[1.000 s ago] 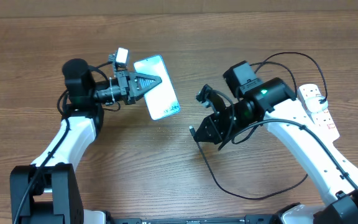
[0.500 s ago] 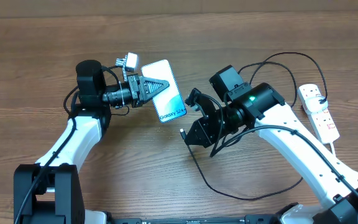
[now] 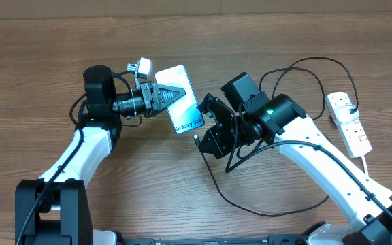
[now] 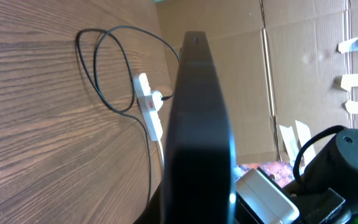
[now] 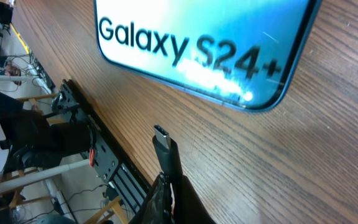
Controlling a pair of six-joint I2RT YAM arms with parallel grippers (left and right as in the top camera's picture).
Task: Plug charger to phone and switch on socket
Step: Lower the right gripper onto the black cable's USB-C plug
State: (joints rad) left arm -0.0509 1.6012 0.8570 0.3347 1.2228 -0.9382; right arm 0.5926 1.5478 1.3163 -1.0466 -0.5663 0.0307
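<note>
Left jaws clamp the phone (image 3: 188,112); right jaws pinch the charger (image 5: 165,144), tip just short (not plugged); socket (image 3: 349,121) not yet switched.

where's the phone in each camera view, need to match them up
overhead: phone just left of centre, angled, its lower end near the charger tip.
left wrist: phone seen edge-on, a dark slab down the middle.
right wrist: phone screen with Galaxy S24+ text across the top.
shared landmark: the charger; its tip sits just off the phone's end, and its looped cable lies by the socket.
</note>
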